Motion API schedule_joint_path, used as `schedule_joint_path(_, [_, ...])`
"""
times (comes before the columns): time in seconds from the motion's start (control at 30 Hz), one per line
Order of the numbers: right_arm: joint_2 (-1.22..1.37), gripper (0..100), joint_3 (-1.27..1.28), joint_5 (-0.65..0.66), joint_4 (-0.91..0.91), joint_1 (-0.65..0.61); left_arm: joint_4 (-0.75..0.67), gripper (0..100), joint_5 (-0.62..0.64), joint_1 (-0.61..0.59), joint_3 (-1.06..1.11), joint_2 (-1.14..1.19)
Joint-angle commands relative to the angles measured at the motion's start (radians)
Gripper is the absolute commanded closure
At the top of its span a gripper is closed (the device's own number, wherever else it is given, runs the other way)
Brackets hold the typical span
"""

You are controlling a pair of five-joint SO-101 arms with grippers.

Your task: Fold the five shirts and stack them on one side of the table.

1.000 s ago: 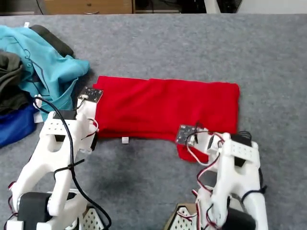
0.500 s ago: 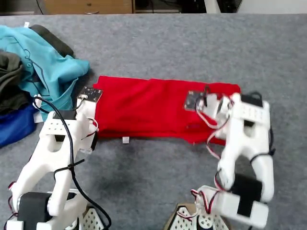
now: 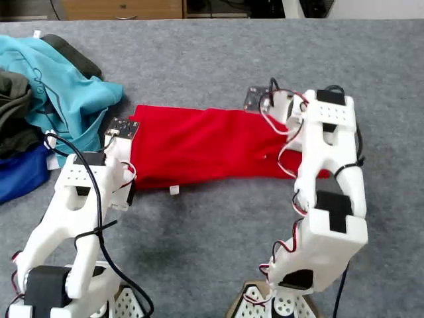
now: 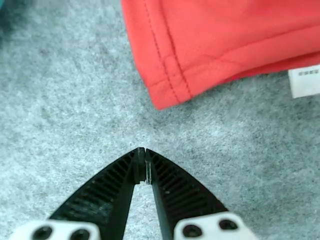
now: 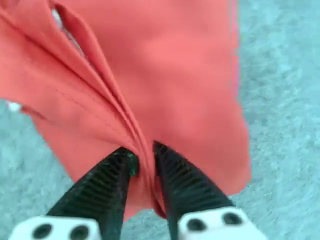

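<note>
Folding red shirt [image 3: 199,142], lying flat mid-scene; pinching its right-end pleat in right gripper [image 5: 142,152]; holding left gripper [image 4: 141,152] closed, empty, beside near-left corner; next, likely needing leftward carry over the body

Left arm [image 3: 76,199]: stands at the near left and leans forward from its base, wrist angled downward. Left gripper [image 4: 141,156]: fingers pressed together at the tips with nothing between them.

Right arm [image 3: 328,165]: stands at the near right, stretched farther forward than the left, wrist at the far end. Right gripper [image 5: 142,152]: fingers clamped on a raised fold of the red shirt [image 5: 165,75], cloth filling the gap between them.
</note>
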Motion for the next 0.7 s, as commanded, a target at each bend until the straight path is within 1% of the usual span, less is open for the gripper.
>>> schedule_joint_path(0.0, [-0.008, 79.3, -0.09, -0.164, 0.005, -0.016, -0.009, 98, 0.005, 0.012, -0.054, -0.027])
schedule_joint_path(0.1, [-0.03, 81.3, -0.119, -0.187, 0.055, -0.021, -0.009, 98, 0.005, 0.009, -0.055, -0.025])
schedule_joint_path(0.27, [-0.104, 84.6, -0.134, -0.299, 0.144, -0.018, -0.052, 98, 0.011, 0.005, -0.057, -0.024])
schedule_joint_path(0.3, [-0.117, 87.5, -0.131, -0.321, 0.16, -0.012, -0.055, 98, 0.014, 0.005, -0.063, -0.024])
schedule_joint_path(0.33, [-0.131, 92.6, -0.119, -0.347, 0.167, 0.005, -0.046, 98, 0.028, 0.005, -0.08, -0.022])
schedule_joint_path(0.37, [-0.145, 99.7, -0.102, -0.39, 0.158, 0.022, -0.037, 98, 0.054, 0.005, -0.1, -0.022])
schedule_joint_path(0.43, [-0.166, 97.6, -0.053, -0.491, 0.112, 0.068, -0.032, 98, 0.103, -0.008, -0.15, -0.022])
schedule_joint_path(0.47, [-0.173, 99.1, -0.019, -0.545, 0.074, 0.097, -0.025, 97, 0.129, -0.018, -0.181, -0.021])
schedule_joint_path(0.5, [-0.177, 99.8, 0.022, -0.597, 0.031, 0.124, -0.017, 94, 0.158, -0.025, -0.216, -0.016])
schedule_joint_path(0.53, [-0.177, 99.5, 0.07, -0.637, -0.015, 0.154, -0.009, 90, 0.192, -0.026, -0.25, -0.004])
schedule_joint_path(0.6, [-0.17, 99.6, 0.186, -0.703, -0.13, 0.219, 0.026, 77, 0.302, -0.031, -0.318, 0.042])
schedule_joint_path(0.63, [-0.165, 99.6, 0.251, -0.733, -0.199, 0.246, 0.04, 73, 0.367, -0.041, -0.351, 0.076])
schedule_joint_path(0.67, [-0.163, 99.6, 0.321, -0.755, -0.27, 0.266, 0.044, 72, 0.41, -0.052, -0.385, 0.116])
